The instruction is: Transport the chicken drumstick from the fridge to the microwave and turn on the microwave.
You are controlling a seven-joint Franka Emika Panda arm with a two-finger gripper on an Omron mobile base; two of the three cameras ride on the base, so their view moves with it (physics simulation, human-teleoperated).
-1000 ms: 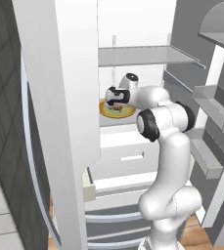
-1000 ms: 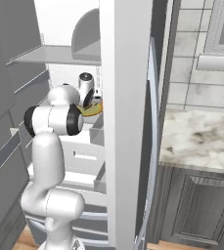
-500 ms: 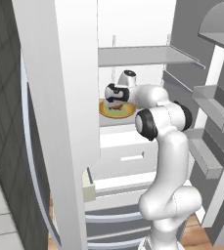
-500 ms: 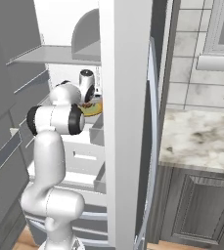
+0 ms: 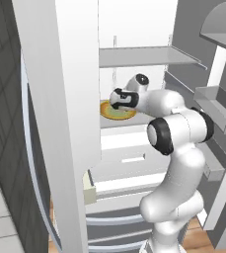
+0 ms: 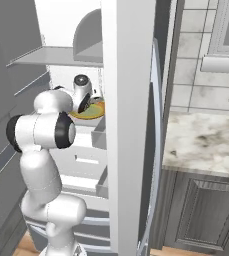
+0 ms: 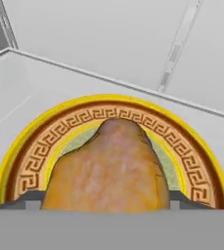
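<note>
Reaching into the fridge (image 5: pixel 60 123), the claw (image 7: pixel 106 202) sits w/ the chicken drumstick (image 7: pixel 108 168) directly btwn its two dark tips, one at 9 o'clock of the meat, one at 3. Jaws stand wide, hugging both flanks; they're actually pinching it. Drumstick is held up off a yellow plate (image 7: pixel 35 146) w/ a brown key-pattern rim, tapered end pointing to 12. Plate rests on a white fridge shelf (image 5: pixel 134 120); another shelf (image 5: pixel 144 57) above. At 3 o'clock in the right base view: marble counter (image 6: pixel 201 145), grey cabinet (image 6: pixel 206 210) below, tiled wall (image 6: pixel 193 65) behind.
</note>
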